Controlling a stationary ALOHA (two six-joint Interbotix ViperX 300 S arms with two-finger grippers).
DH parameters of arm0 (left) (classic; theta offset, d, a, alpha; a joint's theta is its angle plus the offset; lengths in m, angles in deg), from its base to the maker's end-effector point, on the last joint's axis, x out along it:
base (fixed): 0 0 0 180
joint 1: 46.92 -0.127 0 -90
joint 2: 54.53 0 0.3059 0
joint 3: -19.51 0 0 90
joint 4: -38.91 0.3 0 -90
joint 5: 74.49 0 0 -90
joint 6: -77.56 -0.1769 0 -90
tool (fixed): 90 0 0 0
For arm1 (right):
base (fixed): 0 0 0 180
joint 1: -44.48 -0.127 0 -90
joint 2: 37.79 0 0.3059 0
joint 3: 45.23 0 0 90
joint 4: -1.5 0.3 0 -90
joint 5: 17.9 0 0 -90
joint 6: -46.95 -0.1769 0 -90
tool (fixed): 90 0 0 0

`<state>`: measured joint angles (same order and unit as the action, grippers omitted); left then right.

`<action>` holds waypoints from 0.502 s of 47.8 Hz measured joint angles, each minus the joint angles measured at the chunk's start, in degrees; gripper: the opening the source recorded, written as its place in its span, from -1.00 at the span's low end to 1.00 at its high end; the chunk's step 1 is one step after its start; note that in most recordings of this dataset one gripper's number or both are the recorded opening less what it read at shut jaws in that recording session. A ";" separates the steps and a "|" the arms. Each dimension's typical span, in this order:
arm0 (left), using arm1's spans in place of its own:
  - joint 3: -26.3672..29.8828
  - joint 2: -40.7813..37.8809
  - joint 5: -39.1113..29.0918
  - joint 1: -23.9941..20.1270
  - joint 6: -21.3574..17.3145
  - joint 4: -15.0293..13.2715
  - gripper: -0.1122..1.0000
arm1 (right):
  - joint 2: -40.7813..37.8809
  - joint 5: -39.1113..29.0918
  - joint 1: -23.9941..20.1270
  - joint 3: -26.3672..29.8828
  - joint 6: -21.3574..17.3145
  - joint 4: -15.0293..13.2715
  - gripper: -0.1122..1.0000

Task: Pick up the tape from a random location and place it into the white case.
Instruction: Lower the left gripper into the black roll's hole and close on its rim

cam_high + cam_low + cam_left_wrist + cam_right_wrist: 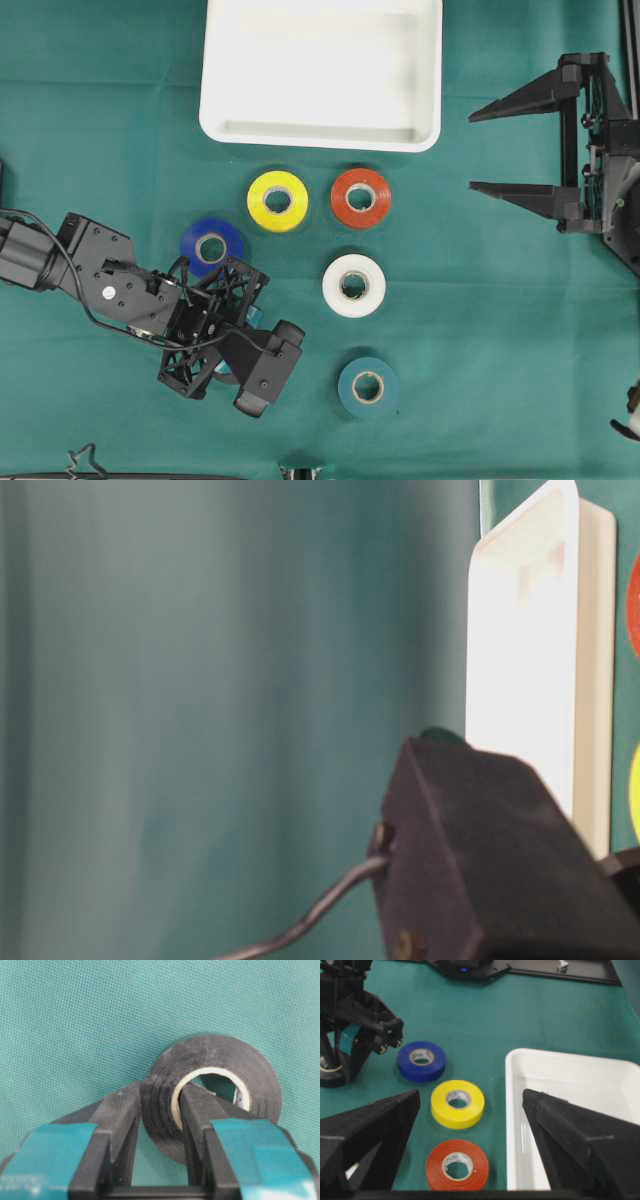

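Black tape (212,1092), lower left of the overhead frame, is pinched through one wall by the closed left gripper (160,1110); it may swing or slip, probably, before reaching the white case (320,135) at top

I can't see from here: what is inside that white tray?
Nothing shows inside the white case: its floor looks bare in the overhead view. The right wrist view agrees, though the right gripper covers part of the case there. The left gripper holds a black tape roll.
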<state>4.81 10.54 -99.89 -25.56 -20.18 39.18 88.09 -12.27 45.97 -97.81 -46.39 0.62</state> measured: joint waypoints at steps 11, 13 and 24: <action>0.18 0.62 -0.44 0.00 -0.09 0.00 -0.45 | 0.00 -0.09 0.00 0.00 0.00 0.00 0.88; 0.26 1.23 -0.70 0.09 0.00 0.00 -0.45 | 0.00 -0.09 0.00 0.00 0.00 0.00 0.88; 1.58 7.21 -3.96 1.23 0.09 -0.09 -0.46 | 0.00 -0.62 0.00 0.00 0.00 0.09 0.88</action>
<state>6.39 17.74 -103.84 -24.33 -20.09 39.09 88.09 -12.89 45.97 -97.81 -46.39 0.71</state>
